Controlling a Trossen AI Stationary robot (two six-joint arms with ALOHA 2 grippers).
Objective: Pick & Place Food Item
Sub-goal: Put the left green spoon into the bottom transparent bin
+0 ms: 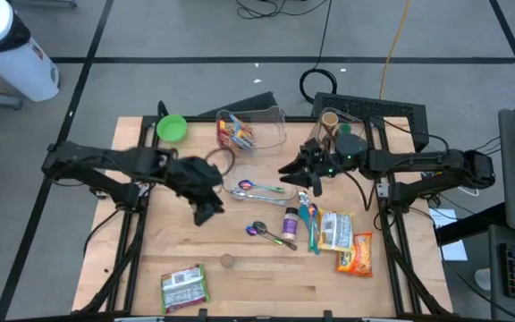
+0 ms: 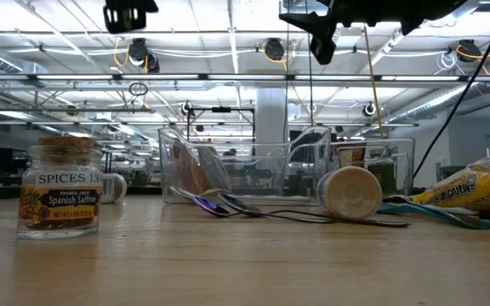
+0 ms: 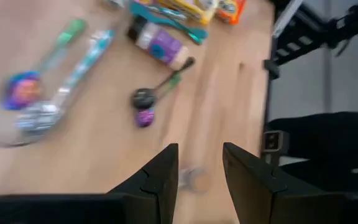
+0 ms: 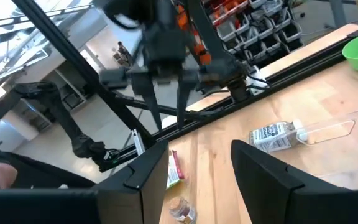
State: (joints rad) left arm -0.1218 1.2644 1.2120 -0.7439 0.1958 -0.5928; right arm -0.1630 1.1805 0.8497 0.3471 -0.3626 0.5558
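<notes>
Wooden table [image 1: 150,268], two spread claws (left [image 1: 206,213], right [image 1: 312,183]), several spice jars [image 1: 227,261], one green bowl [image 1: 172,128].

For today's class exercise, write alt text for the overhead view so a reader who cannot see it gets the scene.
Two dark robot arms reach over a wooden table: the left hand and right hand hover above scattered spoons, snack packets and a clear bin. A green bowl sits at the far left corner.
</notes>
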